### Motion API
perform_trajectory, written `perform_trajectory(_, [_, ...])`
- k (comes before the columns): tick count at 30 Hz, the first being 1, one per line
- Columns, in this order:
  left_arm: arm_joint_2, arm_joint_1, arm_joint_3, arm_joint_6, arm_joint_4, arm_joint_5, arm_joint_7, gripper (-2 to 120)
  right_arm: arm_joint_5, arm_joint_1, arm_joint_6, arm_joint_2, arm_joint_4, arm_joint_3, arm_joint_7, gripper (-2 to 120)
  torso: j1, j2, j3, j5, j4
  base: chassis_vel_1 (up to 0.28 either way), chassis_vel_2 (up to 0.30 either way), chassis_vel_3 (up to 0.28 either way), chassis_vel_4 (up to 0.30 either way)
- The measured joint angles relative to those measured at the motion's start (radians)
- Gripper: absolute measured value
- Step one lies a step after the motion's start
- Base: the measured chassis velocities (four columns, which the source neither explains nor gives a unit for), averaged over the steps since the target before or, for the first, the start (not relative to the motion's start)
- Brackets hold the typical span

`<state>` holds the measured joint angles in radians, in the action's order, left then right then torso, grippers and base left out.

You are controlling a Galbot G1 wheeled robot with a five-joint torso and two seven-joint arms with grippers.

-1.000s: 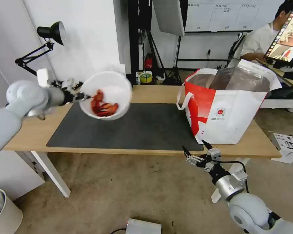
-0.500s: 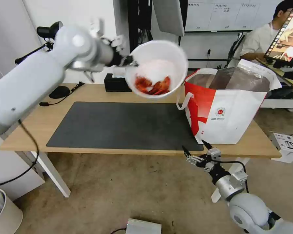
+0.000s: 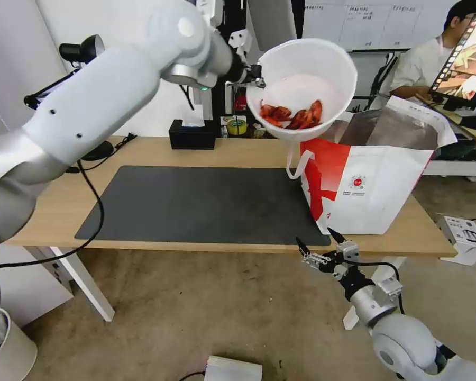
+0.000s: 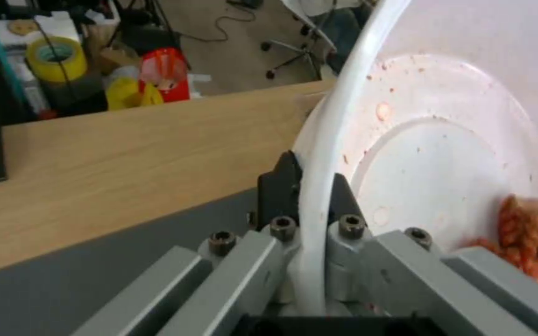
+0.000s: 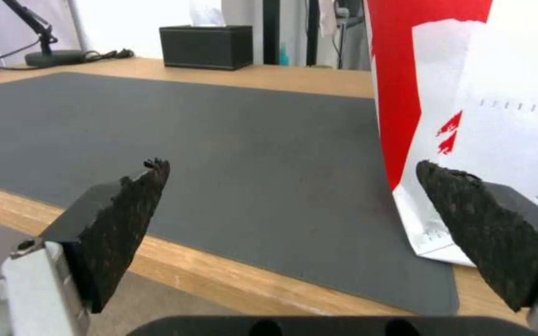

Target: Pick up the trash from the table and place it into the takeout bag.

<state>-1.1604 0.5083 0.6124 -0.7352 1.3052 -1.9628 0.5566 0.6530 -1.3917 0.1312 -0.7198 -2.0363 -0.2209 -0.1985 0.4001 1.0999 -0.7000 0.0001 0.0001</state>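
Light-wood table (image 3: 58, 206), grey mat (image 3: 206, 203) bare. White bowl of red scraps (image 3: 300, 87) pinched at rim by left gripper (image 3: 254, 80), raised beside takeout bag (image 3: 373, 180) at right end; not yet inside. Right gripper (image 3: 318, 246) spread wide, idle below front edge.

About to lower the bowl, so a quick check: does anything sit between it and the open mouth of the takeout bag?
Nothing visible does. The left gripper, jaws clamped on its rim, holds the bowl in the air by the takeout bag's near-left top corner; the foil-lined mouth gapes open.

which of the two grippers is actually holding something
The left gripper: its fingers pinch the white bowl's rim. The right gripper is open, empty.
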Motion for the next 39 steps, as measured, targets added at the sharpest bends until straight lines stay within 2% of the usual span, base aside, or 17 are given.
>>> perform_trajectory(3, [-0.064, 0.000, -0.019, 0.000, -0.059, 0.002, 0.016, 0, 0.000, 0.000, 0.000, 0.000, 0.000, 0.000, 0.000, 100, 0.000, 0.000, 0.000, 0.0000, 0.0001, 0.000, 0.000, 0.000, 0.000])
perform_trajectory(4, [-0.064, 0.000, -0.019, 0.000, -0.059, 0.002, 0.016, 0, 0.000, 0.000, 0.000, 0.000, 0.000, 0.000, 0.000, 100, 0.000, 0.000, 0.000, 0.0000, 0.0001, 0.000, 0.000, 0.000, 0.000])
perform_trajectory(6, [-0.122, 0.000, -0.041, 0.000, -0.113, 0.004, 0.044, 0, 0.000, 0.000, 0.000, 0.000, 0.000, 0.000, 0.000, 100, 0.000, 0.000, 0.000, 0.0001, -0.0002, 0.000, 0.000, 0.000, 0.000])
perform_trajectory(7, [-0.122, 0.000, -0.041, 0.000, -0.113, 0.004, 0.044, 0, 0.000, 0.000, 0.000, 0.000, 0.000, 0.000, 0.000, 100, 0.000, 0.000, 0.000, 0.0001, -0.0002, 0.000, 0.000, 0.000, 0.000])
perform_trajectory(10, [-0.213, -0.009, -0.078, 0.000, -0.196, 0.008, 0.092, 0, 0.000, 0.000, 0.000, 0.000, 0.000, 0.000, 0.000, 100, 0.000, 0.000, 0.000, 0.0002, -0.0002, 0.000, 0.000, 0.000, 0.000])
perform_trajectory(11, [-0.213, -0.009, -0.078, 0.000, -0.196, 0.008, 0.092, 0, 0.000, 0.000, 0.000, 0.000, 0.000, 0.000, 0.000, 100, 0.000, 0.000, 0.000, 0.0002, -0.0002, 0.000, 0.000, 0.000, 0.000])
perform_trajectory(12, [-0.241, -0.013, -0.092, 0.000, -0.219, 0.014, 0.102, 0, 0.000, 0.000, 0.000, 0.000, 0.000, 0.000, 0.000, 100, 0.000, 0.000, 0.000, 0.0002, -0.0003, 0.000, 0.000, 0.000, 0.000])
perform_trajectory(14, [-0.300, -0.025, -0.114, 0.000, -0.271, 0.040, 0.112, 0, 0.000, 0.000, 0.000, 0.000, 0.000, 0.000, 0.000, 100, 0.000, 0.000, 0.000, 0.0002, -0.0001, 0.000, 0.000, 0.000, 0.000])
perform_trajectory(15, [-0.300, -0.025, -0.114, 0.000, -0.271, 0.040, 0.112, 0, 0.000, 0.000, 0.000, 0.000, 0.000, 0.000, 0.000, 100, 0.000, 0.000, 0.000, 0.0002, -0.0001, 0.000, 0.000, 0.000, 0.000])
perform_trajectory(18, [-0.382, -0.046, -0.140, 0.000, -0.356, 0.080, 0.143, 0, 0.000, 0.000, 0.000, 0.000, 0.000, 0.000, 0.000, 100, 0.000, 0.000, 0.000, 0.0002, -0.0002, 0.000, 0.000, 0.000, 0.000])
perform_trajectory(19, [-0.382, -0.046, -0.140, 0.000, -0.356, 0.080, 0.143, 0, 0.000, 0.000, 0.000, 0.000, 0.000, 0.000, 0.000, 100, 0.000, 0.000, 0.000, 0.0002, -0.0002, 0.000, 0.000, 0.000, 0.000])
perform_trajectory(21, [-0.424, -0.059, -0.158, 0.000, -0.409, 0.121, 0.147, 0, 0.000, 0.000, 0.000, 0.000, 0.000, 0.000, 0.000, 100, 0.000, 0.000, 0.000, 0.0003, -0.0004, 0.000, 0.000, 0.000, 0.000])
perform_trajectory(25, [-0.441, -0.073, -0.167, 0.000, -0.443, 0.158, 0.148, 0, 0.000, 0.000, 0.000, 0.000, 0.000, 0.000, 0.000, 100, 0.000, 0.000, 0.000, 0.0001, -0.0002, 0.000, 0.000, 0.000, 0.000])
perform_trajectory(39, [-0.437, -0.095, -0.181, 0.000, -0.457, 0.189, 0.155, 0, 0.000, 0.000, 0.000, 0.000, 0.000, 0.000, 0.000, 100, 0.000, 0.000, 0.000, -0.0001, 0.0000, 0.000, 0.000, 0.000, 0.000])
